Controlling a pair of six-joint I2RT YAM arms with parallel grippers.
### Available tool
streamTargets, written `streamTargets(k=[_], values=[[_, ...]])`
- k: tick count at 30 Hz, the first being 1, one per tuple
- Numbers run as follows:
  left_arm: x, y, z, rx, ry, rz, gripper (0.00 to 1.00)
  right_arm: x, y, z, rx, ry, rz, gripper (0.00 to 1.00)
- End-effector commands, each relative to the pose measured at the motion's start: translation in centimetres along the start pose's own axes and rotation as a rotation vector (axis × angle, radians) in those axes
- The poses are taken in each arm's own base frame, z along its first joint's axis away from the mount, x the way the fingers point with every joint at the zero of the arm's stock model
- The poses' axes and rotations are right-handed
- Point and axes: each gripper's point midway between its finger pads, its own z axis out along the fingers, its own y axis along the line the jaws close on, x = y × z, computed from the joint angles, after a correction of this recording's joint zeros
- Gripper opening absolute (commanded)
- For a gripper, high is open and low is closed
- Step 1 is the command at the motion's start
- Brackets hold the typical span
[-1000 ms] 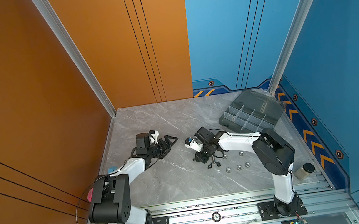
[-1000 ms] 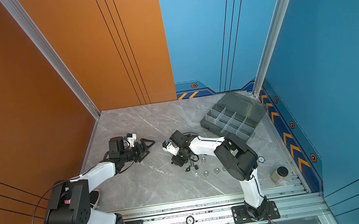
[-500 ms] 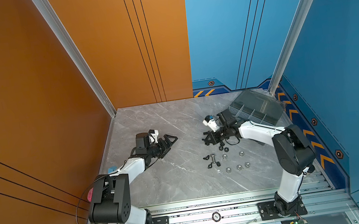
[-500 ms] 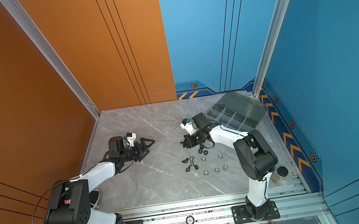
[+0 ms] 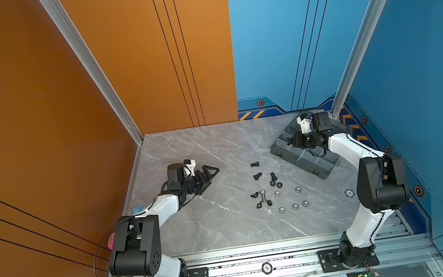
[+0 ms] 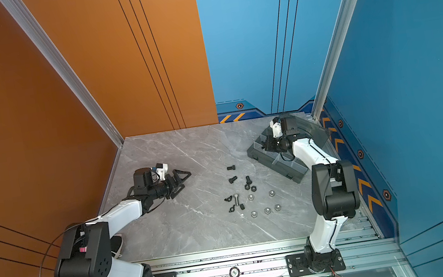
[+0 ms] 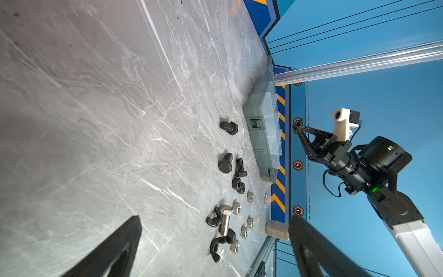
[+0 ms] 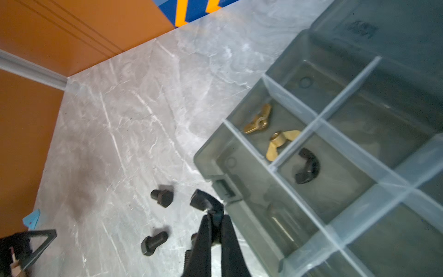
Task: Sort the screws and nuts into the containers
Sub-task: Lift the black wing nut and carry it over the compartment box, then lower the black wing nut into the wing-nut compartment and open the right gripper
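Two brass wing nuts [image 8: 257, 122] sit together in one compartment of the smoky grey box [image 5: 290, 156], and a black wing nut [image 8: 308, 167] lies in the compartment right next door, just across a pale divider. The box is parked at an angle in the far right corner of the desk [image 5: 198, 231] with its tinted lid flipped open. The right gripper [image 8: 214, 214] is pinched tight on a second black wing nut [image 8: 203, 200]. In both top views it hangs in the air over the end of the box that points toward the middle of the desk, and it isn't touching the box. Everything else is loose around the middle of the desk, a bit toward the right edge. There are three black bolts [image 5: 257, 176] on the far side of the bunch, and a silver bolt [image 5: 263, 195] with two more wing nuts [image 5: 254, 195] just beside it. Three black hex nuts [image 5: 279, 185] are mixed in, two of them touching, and five silver nuts [image 5: 295, 207] are scattered on the side nearer the front edge. The left gripper [image 5: 210, 176] hangs well above the desk, left of the middle. Its jaws are spread wide with nothing in them, and it's well apart from the loose stuff.
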Motion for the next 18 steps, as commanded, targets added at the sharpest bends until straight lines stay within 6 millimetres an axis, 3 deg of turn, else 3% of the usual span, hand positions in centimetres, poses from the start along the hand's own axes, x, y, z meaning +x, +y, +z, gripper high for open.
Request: streamTargets(k=[1,11,18], values=[[-0.6,-1.4,-0.2,0.036,-0.005,0.024,0.98,-0.5,-2.6,0.7,0.125,0.012,0.056,0.00],[-0.4,-1.3,-0.2,0.032,-0.005,0.023,0.98,-1.3,-6.2,2.6,0.254,0.006,0.087,0.00],[-0.5,-1.5,-0.1,0.031,-0.009,0.028,0.98,-1.2,-8.2,2.9,0.297,0.013,0.122,0.00]])
